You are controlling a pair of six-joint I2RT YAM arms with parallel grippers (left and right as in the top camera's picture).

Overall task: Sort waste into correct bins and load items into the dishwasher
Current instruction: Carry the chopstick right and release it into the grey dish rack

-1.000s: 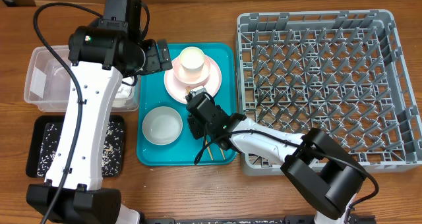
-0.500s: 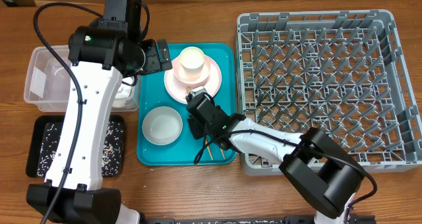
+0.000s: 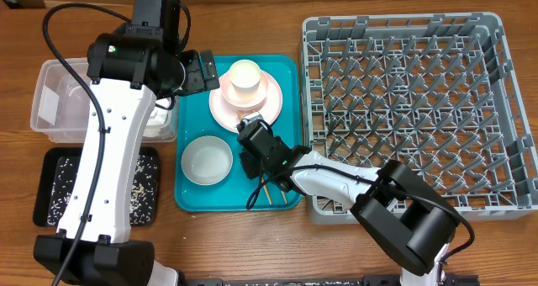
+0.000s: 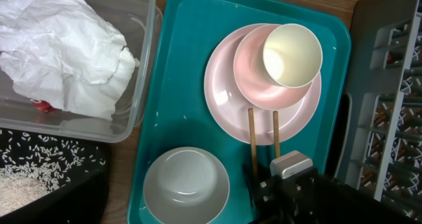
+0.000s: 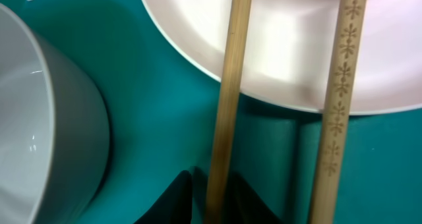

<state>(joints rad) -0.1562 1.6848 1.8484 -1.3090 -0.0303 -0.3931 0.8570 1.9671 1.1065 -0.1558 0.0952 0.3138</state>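
Note:
Two wooden chopsticks lie with their tips on the pale pink plate and their shafts on the teal tray. My right gripper is low over the tray. Its jaws flank the left chopstick closely, with a sliver of tray showing on one side, and it is closing. The second chopstick lies free to the right. A pink bowl holding a white cup sits on the plate. The grey-green bowl stands at the tray's front left. My left gripper hovers open beside the plate.
The grey dish rack fills the right side. At left, a clear tub holds a crumpled napkin and a red packet. In front of it is a black tray with rice grains.
My right gripper's jaws have narrowed around the left chopstick. The right arm's elbow has shifted slightly. The left arm has not moved.

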